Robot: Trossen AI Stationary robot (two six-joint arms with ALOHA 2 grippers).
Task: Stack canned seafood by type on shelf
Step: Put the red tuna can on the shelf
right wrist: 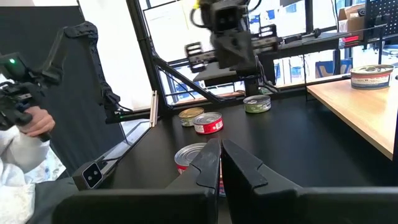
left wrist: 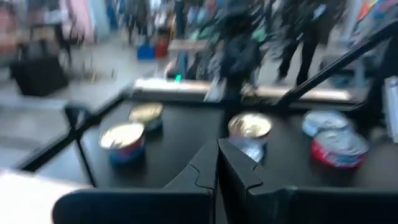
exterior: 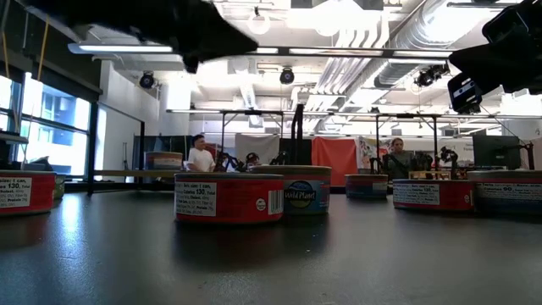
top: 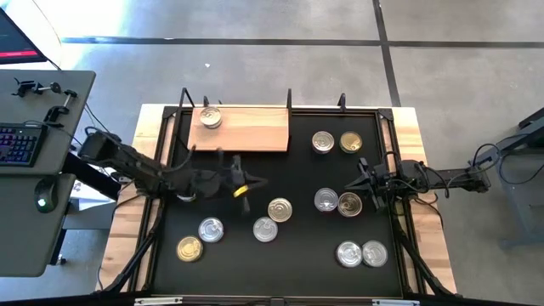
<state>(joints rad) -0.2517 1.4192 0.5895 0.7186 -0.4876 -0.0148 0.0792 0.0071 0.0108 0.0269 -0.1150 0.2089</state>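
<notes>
The wooden shelf (top: 246, 129) lies at the table's far side with one silver-lidded can (top: 210, 117) standing on its left end. Several more cans of seafood stand on the black table: two at the far right (top: 336, 142), two at mid right (top: 337, 202), several near the middle and left front (top: 265, 229), and two at the right front (top: 362, 253). My left gripper (top: 253, 184) hovers shut over the table's middle left, clear of the cans; its fingers (left wrist: 217, 171) are closed together. My right gripper (top: 355, 184) waits shut (right wrist: 221, 165) at the right side, beside the mid-right cans.
Black frame rails (top: 170, 161) border the table on all sides. A desk with a keyboard (top: 19, 143) stands to the left. A person's hand holding a controller (right wrist: 28, 121) shows beyond the table's edge. Bare black table lies between the shelf and the nearer cans.
</notes>
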